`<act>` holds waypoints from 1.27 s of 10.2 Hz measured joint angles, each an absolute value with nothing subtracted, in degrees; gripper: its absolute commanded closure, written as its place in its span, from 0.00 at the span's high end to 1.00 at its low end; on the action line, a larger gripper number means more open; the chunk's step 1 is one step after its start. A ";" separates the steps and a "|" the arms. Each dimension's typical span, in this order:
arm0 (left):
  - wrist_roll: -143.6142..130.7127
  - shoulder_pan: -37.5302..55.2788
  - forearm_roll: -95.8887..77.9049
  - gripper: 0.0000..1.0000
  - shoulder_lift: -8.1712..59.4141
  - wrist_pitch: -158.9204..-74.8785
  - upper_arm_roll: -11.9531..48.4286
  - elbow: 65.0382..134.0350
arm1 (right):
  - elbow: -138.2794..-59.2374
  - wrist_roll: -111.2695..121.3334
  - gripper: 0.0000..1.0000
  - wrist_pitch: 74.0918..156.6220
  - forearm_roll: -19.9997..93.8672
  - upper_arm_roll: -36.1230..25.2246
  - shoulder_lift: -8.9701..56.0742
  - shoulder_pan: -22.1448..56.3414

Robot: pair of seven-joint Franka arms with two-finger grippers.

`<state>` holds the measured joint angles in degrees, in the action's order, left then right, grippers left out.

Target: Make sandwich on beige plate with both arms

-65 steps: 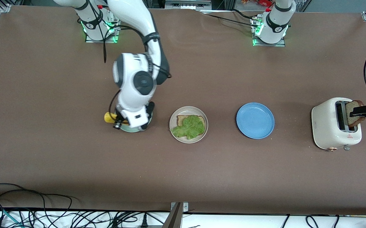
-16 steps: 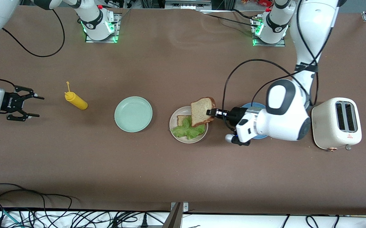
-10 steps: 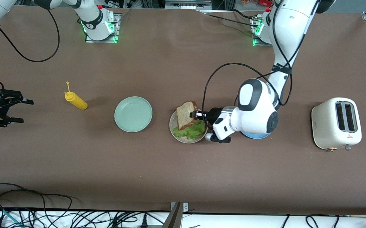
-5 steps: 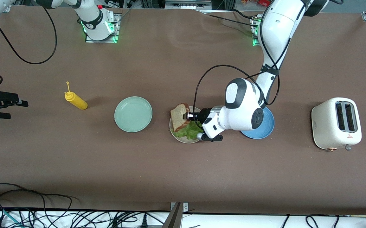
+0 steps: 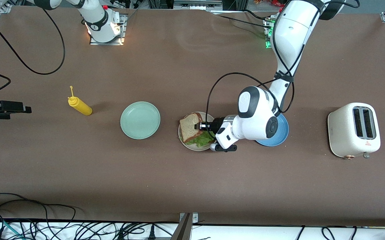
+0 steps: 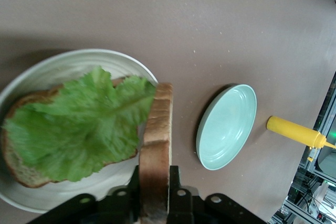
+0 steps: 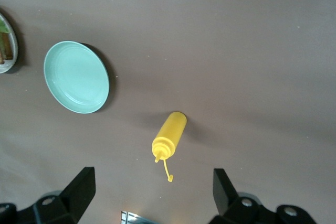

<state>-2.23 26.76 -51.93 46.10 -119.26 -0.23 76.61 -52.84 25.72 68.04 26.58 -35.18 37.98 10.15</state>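
The beige plate (image 5: 192,148) (image 6: 63,59) holds a bread slice (image 6: 21,174) with a ruffled green lettuce leaf (image 5: 203,139) (image 6: 73,129) on it. A second brown-crusted slice (image 5: 189,126) (image 6: 156,129) leans over the lettuce, on the plate's side toward the right arm's end. My left gripper (image 5: 199,126) (image 6: 156,174) is shut on this slice, its fingers pressed against both faces. My right gripper (image 5: 12,108) (image 7: 152,192) waits open and empty above the table at the right arm's end.
A mint-green plate (image 5: 140,120) (image 7: 76,77) lies beside the beige plate, and a yellow squeeze bottle (image 5: 79,106) (image 7: 169,136) lies farther toward the right arm's end. A blue plate (image 5: 280,133) sits partly under the left arm. A cream toaster (image 5: 354,129) stands at the left arm's end.
The left arm carried the second slice from the toaster over the beige plate and tipped it down toward the lettuce. The right gripper drew back toward the table's edge.
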 measured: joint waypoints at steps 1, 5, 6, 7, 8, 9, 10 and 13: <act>-1.92 26.32 -51.93 1.00 46.29 -119.26 -0.38 76.69 | -51.96 22.88 0.99 68.06 22.16 -29.50 37.10 7.53; -1.37 23.68 -49.37 1.00 46.45 -118.70 -0.68 77.74 | -51.10 7.56 0.98 68.60 0.39 -0.86 31.89 -3.27; -1.33 22.83 -48.20 1.00 46.44 -118.41 -0.69 77.74 | -51.42 5.17 0.98 68.84 -0.85 0.94 30.99 -3.50; -1.23 21.84 -46.76 1.00 46.39 -117.78 -0.70 77.74 | -52.86 4.42 0.99 69.88 -1.01 1.24 29.90 -3.53; -1.07 20.87 -45.05 1.00 46.27 -116.78 -0.71 77.68 | -56.04 4.36 0.99 72.43 -1.03 1.23 28.15 -3.75; -0.98 20.04 -43.92 1.00 46.02 -115.92 -0.71 77.58 | -61.95 4.36 1.00 77.19 -1.05 1.23 25.04 -4.05; -0.93 19.72 -43.73 1.00 45.77 -115.56 -0.70 77.54 | -69.34 4.36 1.00 82.54 -1.08 1.23 21.04 -4.24; -0.93 19.94 -43.72 1.00 45.40 -115.52 -0.48 77.41 | -90.38 0.08 1.00 92.87 -1.11 1.24 8.57 -4.34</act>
